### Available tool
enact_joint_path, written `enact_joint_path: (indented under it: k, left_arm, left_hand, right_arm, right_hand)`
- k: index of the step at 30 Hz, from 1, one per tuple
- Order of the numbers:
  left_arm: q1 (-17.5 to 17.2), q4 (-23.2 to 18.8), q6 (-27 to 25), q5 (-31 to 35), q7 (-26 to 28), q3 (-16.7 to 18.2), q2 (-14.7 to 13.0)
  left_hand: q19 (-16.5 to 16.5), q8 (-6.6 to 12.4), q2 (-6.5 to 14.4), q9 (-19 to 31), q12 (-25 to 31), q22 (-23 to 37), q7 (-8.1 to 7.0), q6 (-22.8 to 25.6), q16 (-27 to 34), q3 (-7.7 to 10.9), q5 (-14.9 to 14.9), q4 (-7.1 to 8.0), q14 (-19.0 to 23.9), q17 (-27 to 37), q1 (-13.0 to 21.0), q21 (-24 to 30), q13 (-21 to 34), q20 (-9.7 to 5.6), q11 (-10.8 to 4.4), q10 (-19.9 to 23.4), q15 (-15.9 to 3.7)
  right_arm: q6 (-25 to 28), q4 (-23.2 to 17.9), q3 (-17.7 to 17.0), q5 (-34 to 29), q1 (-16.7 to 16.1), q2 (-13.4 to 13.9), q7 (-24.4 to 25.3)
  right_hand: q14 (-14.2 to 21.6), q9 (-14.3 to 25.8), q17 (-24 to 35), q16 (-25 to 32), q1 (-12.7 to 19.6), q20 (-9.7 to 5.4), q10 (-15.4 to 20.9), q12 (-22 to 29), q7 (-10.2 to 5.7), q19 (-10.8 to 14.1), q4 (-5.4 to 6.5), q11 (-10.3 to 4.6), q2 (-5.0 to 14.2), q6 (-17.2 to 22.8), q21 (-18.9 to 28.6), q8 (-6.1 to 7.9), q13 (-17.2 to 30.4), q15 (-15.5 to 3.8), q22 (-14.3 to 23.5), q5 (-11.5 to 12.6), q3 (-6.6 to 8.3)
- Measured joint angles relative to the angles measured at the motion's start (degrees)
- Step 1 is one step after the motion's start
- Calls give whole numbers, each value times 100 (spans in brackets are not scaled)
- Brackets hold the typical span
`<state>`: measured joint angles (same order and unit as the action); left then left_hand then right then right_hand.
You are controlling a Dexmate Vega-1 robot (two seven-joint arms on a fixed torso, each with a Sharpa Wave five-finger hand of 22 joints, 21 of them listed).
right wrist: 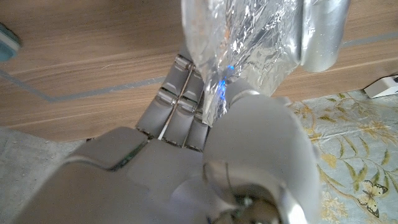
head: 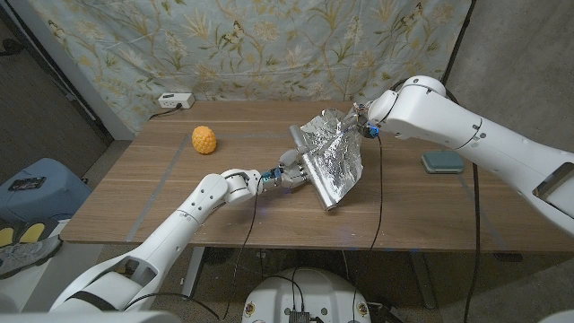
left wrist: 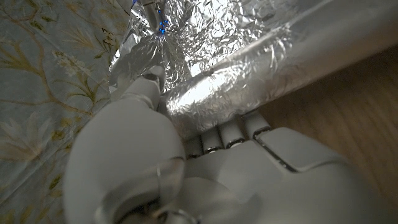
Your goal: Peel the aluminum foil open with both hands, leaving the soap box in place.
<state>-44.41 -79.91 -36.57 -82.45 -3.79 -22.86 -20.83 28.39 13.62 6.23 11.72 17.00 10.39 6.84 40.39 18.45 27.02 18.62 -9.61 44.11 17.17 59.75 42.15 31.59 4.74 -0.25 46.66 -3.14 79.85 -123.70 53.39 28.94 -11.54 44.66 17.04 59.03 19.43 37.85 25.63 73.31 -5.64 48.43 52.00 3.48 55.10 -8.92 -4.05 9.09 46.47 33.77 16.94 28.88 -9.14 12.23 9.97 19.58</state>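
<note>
A long roll of crinkled aluminum foil (head: 325,166) is held slantwise above the middle of the wooden table (head: 161,193). My left hand (head: 289,173) grips the roll near its middle; in the left wrist view its fingers (left wrist: 227,132) curl under the foil roll (left wrist: 261,65). My right hand (head: 360,122) pinches a loose sheet of foil at its far upper corner and holds it lifted off the roll. The right wrist view has the foil sheet (right wrist: 239,46) caught between the thumb and fingers (right wrist: 180,102).
A yellow bumpy ball (head: 204,140) sits at the far left of the table. A teal sponge-like pad (head: 443,161) lies at the right. A white power strip (head: 175,101) rests at the back edge before a patterned curtain.
</note>
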Motion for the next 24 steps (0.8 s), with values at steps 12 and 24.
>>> enact_joint_path:
  k: [12, 24]
  left_arm:
    - [87, 326, -267, -187, -280, 51, 100]
    - [73, 281, -382, -238, -251, 101, 112]
  left_hand:
    - [-102, -93, -4, 15, -87, 0, -9, -214, -49, 0, 0, 48, -166, 36, -69, -21, 2, 40, 55, -217, 79]
    - [-150, -176, -5, 15, -164, 1, -10, -316, -50, 0, 0, 48, -228, 36, -83, -44, 24, 88, 127, -351, 140]
  right_arm:
    - [23, 186, 327, 730, 437, 110, 467]
    - [20, 224, 398, 1045, 558, 206, 663]
  right_hand:
    - [17, 13, 26, -22, 15, -11, -6, -2, 0, -52, 8, -6, 15, 0, 83, -24, -28, 3, 1, -1, -7]
    - [22, 13, 53, -44, 15, -10, -6, -14, 0, -51, 8, -5, 15, -1, 168, -24, -1, 7, -26, -7, -8]
